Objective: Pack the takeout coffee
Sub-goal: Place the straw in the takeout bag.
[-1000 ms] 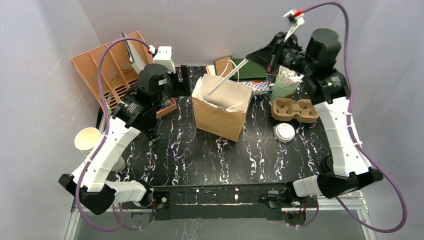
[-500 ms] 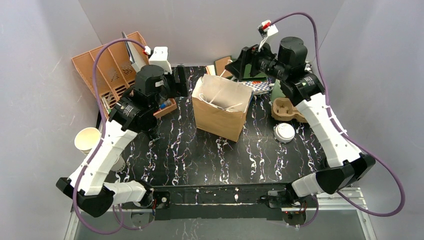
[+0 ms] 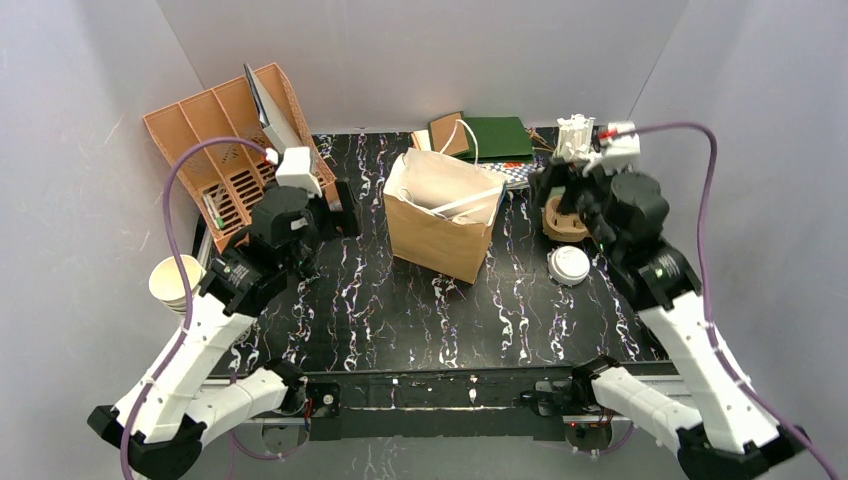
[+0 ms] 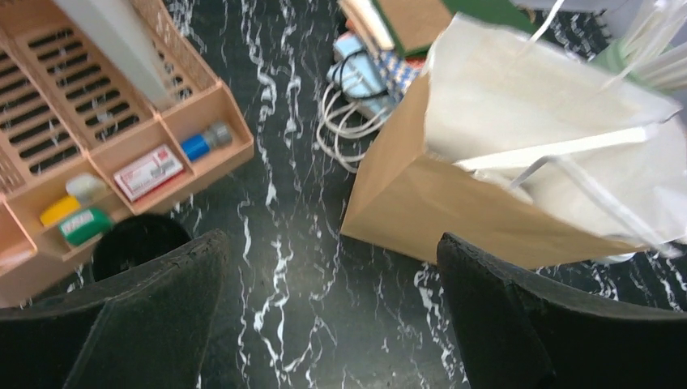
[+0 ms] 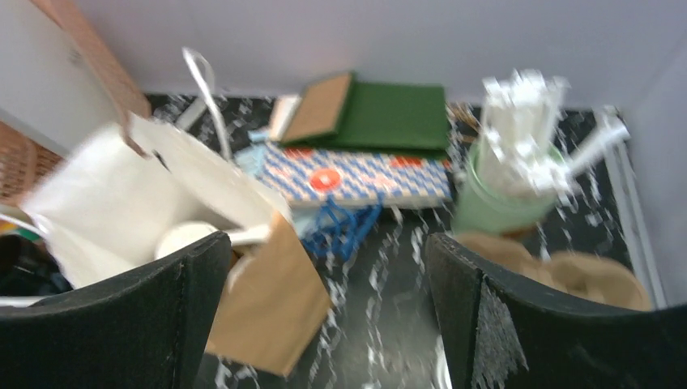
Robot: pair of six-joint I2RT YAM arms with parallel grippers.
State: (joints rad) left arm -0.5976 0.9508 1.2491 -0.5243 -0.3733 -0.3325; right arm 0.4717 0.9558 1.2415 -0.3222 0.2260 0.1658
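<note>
The brown paper bag (image 3: 440, 222) stands open in the middle of the table. In the right wrist view a white round lid (image 5: 185, 238) shows deep inside the bag (image 5: 267, 304). Another white round lid (image 3: 568, 265) sits on the table right of the bag; I cannot tell whether a cup is under it. A white stick (image 4: 559, 150) lies across the bag's mouth. My left gripper (image 3: 338, 207) (image 4: 330, 243) hovers open left of the bag (image 4: 454, 203), holding nothing. My right gripper (image 3: 548, 190) (image 5: 328, 243) is open and empty, right of the bag.
A cardboard cup carrier (image 3: 562, 218) lies under my right wrist. Behind it stands a green cup of white sticks (image 5: 506, 194). A tan organizer (image 3: 225, 140) fills the back left, with a black cup (image 4: 134, 243) beside it. Cream cups (image 3: 175, 280) are stacked at the left edge. Notebooks (image 3: 500, 138) lie at the back.
The right arm came down from high over the bag to its right side and its jaws opened; the white stick now lies in the bag. The left arm drew back and opened wider.
</note>
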